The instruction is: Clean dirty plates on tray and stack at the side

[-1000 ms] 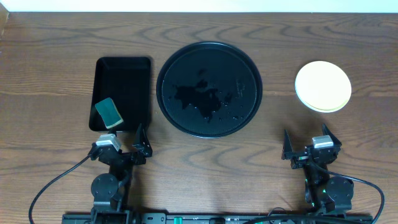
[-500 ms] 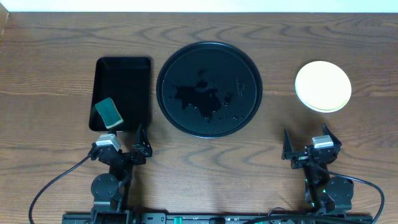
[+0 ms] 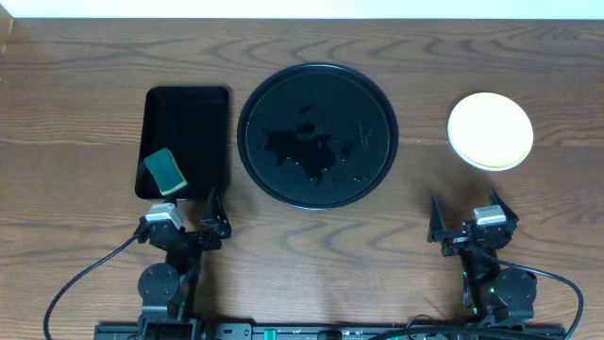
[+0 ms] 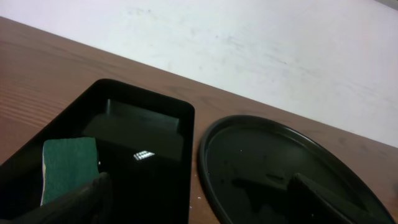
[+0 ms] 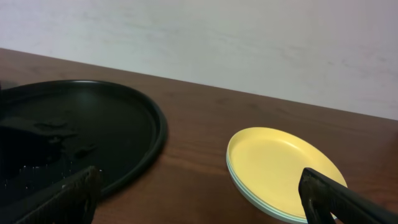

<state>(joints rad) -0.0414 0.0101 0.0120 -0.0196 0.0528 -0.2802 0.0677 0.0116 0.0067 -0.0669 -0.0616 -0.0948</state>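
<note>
- Change: none over the last second; both arms and all objects are in the same places as before.
- Large round glossy black tray (image 3: 317, 135): carries no plates, only a wet film, so the task appears complete.
- Stack of small round plates (image 3: 490, 131), pale yellow on top with blue-green rims beneath: on the wooden desk (image 3: 94, 57) at 3 o'clock of the round tray, well apart from it.
- Rectangular black tray (image 3: 186, 142) at 9 o'clock holds a green sponge (image 3: 165, 170).
- Left claw (image 3: 186, 220) at 7 o'clock and right claw (image 3: 467, 219) at 5 o'clock: arms folded back near the desk edge, fingers spread apart, holding nothing.
</note>
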